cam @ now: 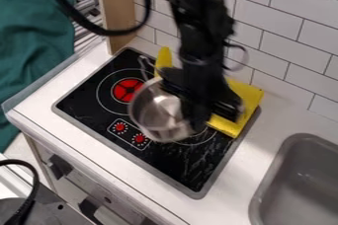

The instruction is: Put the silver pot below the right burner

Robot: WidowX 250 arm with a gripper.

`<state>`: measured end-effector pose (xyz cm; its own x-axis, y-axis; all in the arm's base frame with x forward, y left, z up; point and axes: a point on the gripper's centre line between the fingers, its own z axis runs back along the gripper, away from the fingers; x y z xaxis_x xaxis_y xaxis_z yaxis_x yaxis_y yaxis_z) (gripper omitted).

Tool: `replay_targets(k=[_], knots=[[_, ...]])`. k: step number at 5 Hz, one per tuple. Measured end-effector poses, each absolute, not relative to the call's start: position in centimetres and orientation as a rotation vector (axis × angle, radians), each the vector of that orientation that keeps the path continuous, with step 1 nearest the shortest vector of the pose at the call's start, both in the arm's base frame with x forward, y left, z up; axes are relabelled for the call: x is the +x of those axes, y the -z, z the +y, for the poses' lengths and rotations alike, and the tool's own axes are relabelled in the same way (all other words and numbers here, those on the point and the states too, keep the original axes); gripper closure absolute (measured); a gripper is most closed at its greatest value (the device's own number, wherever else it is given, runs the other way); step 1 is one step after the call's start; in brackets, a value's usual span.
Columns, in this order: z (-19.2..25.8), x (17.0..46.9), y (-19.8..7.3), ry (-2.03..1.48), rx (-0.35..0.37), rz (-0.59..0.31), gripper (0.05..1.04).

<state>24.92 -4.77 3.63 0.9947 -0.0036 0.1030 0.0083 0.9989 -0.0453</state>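
You have the stove [170, 164] on the worktop [243, 177], left of the sink [304, 184]; the pot [153, 115] is over it, before the cloth [247, 95].

I am in a toy kitchen. A black stovetop [178, 169] and a gray sink [297, 184] sit in my white counter [243, 177], and white tiles [287, 36] line the wall.

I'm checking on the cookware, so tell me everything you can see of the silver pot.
The pot is shiny, silver and metal-looking, round, with its open mouth towards the camera. What looks like a thin metal handle stands at its upper left. It is over the black stovetop, between the two burners, overlapping part of the right ring. The black gripper covers its right side and is holding it; whether the pot is lifted, I can't tell.
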Motion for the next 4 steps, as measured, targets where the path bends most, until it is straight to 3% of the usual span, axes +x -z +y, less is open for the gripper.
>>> replay_targets(k=[1, 2, 3, 4], knots=[[-8.0, 23.5, -3.0, -0.148, -0.040, 0.008, 1.025], [-10.5, 23.6, -1.4, -0.301, -0.071, 0.057, 1.025], [-11.4, 24.9, 0.4, -0.344, -0.103, 0.039, 1.025], [-10.4, 26.6, 1.8, -0.261, -0.114, -0.058, 1.025]])
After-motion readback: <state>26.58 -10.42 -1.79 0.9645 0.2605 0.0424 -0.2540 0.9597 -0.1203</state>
